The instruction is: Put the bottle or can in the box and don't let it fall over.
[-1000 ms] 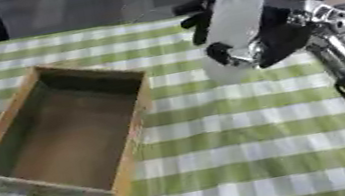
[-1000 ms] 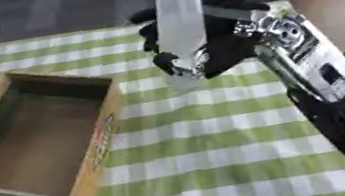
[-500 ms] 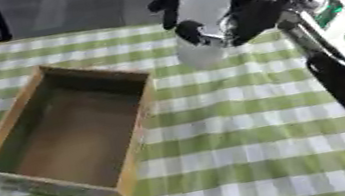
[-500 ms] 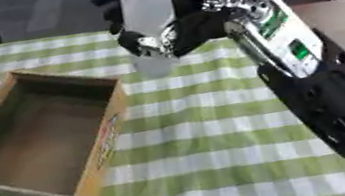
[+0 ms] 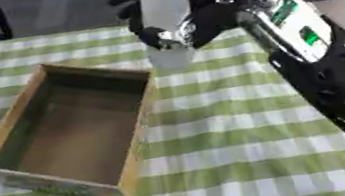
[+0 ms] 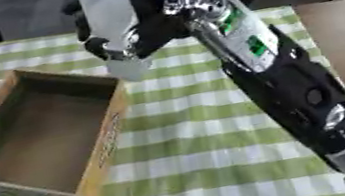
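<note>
Bottle held beside the box.
Your right hand had its fingers curled round the pale bottle, upright above the checked cloth, just beyond the cardboard box.

We saw soft, even light from above, with the box interior shaded dark and faint shadow along its near wall. Both views were blurred, most around the right hand and pale bottle near the table's far edge.
</note>
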Robot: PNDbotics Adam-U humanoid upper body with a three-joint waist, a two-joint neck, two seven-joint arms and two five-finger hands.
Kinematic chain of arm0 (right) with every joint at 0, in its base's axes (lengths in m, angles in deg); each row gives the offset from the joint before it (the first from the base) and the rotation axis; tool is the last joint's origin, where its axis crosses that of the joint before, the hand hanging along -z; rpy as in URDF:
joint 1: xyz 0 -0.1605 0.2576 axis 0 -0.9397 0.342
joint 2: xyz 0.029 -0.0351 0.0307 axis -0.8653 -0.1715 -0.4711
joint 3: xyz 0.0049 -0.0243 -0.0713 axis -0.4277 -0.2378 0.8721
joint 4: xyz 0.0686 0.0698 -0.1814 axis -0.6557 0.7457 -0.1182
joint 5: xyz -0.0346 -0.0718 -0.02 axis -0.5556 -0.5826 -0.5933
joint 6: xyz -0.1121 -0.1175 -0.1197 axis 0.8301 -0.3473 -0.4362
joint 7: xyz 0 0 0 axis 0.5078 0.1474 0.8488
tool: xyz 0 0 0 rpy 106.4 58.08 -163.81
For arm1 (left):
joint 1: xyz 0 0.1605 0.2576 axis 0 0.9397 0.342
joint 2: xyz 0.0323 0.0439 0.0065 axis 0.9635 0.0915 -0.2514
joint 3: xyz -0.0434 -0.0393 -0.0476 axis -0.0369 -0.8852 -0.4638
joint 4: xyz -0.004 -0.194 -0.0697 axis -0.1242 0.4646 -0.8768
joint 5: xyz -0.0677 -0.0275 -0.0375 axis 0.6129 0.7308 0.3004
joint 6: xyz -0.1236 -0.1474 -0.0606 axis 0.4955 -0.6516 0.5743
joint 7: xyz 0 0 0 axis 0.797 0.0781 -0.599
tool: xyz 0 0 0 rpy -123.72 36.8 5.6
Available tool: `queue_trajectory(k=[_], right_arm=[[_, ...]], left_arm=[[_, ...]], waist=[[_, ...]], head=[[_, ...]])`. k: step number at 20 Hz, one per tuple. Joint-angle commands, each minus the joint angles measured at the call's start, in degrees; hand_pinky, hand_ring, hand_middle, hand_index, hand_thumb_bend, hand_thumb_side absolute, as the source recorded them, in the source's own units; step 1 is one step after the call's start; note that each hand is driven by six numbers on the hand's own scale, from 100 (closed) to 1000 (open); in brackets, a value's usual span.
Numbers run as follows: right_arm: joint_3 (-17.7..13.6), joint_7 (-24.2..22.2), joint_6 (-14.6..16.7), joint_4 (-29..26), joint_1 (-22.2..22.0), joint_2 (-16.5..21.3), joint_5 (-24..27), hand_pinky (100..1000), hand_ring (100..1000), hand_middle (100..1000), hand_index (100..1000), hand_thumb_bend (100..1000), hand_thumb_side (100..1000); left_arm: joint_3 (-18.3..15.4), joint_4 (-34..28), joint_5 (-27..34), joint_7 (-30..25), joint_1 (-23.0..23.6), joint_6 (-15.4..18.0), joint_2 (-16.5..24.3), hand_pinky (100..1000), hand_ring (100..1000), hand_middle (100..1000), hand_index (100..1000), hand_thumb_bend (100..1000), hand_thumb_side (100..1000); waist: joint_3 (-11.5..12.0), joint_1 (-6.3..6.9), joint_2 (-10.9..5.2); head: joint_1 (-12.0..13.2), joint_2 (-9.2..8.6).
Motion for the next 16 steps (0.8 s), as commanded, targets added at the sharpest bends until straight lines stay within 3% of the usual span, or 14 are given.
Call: queue_trajectory(k=[1, 8, 16], right_arm=[[-0.12, -0.2, 0.31, 2.45, 2.04, -1.59, -2.16, 891, 1000, 1000, 411, 100, 206], [0.15, 1.29, 1.4, 8.46, 3.58, -6.08, -7.11, 889, 1000, 1000, 413, 100, 207], [-0.5, 3.82, 0.86, 11.17, 5.57, -8.89, -7.6, 887, 1000, 1000, 413, 100, 217]], left_arm=[[-0.49, -1.02, 0.44, 0.42, -0.43, 0.03, 1.59, 1000, 787, 972, 839, 106, 850], [-0.44, -1.16, 0.92, 0.86, -0.72, 0.12, 1.57, 1000, 787, 972, 839, 106, 845], [-0.28, -1.53, 1.03, 0.8, -1.64, 0.33, 1.49, 1000, 786, 972, 839, 105, 847]], waist=[[0.38, 0.19, -1.43], [1.68, 0.14, -1.68], [3.82, -0.45, -0.32]], head=[[-0.72, 0.39], [-2.65, 1.47], [-5.25, 0.71]])
